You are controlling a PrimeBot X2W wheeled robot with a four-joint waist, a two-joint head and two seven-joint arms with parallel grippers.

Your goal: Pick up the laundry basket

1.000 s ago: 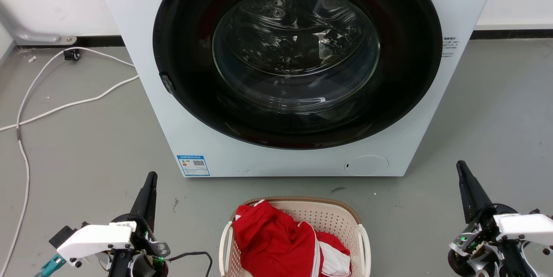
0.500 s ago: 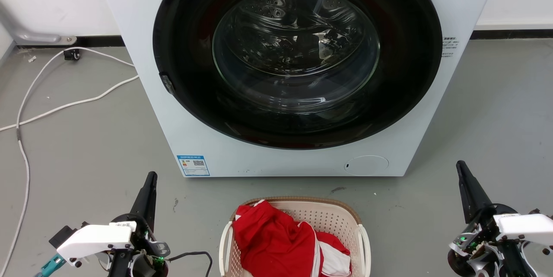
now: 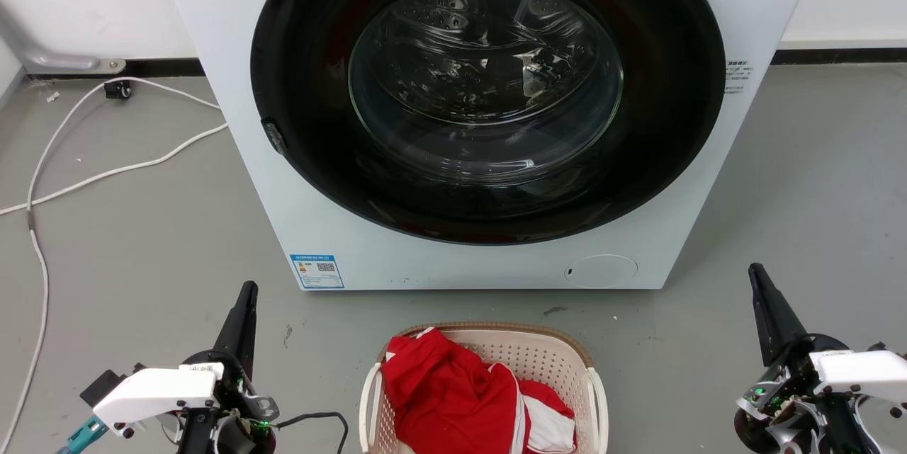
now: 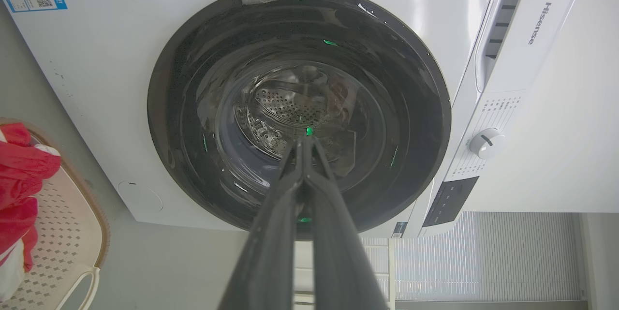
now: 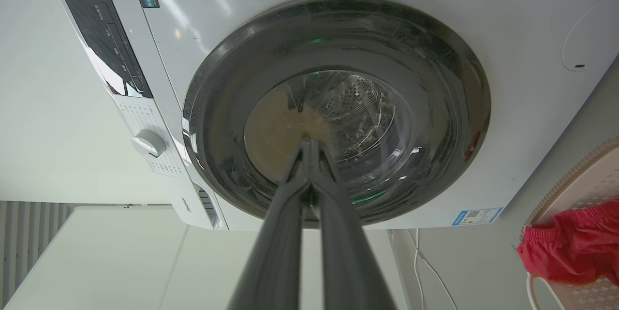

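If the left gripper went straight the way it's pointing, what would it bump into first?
Probably the round dark glass door of the white washing machine. The shut left gripper aims at its middle, though depth is unclear.

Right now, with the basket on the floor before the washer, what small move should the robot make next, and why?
Probably open both grippers. The left gripper and right gripper are shut and stand well apart from the laundry basket, one on each side; its white loop handles are untouched, and shut fingers cannot take them.
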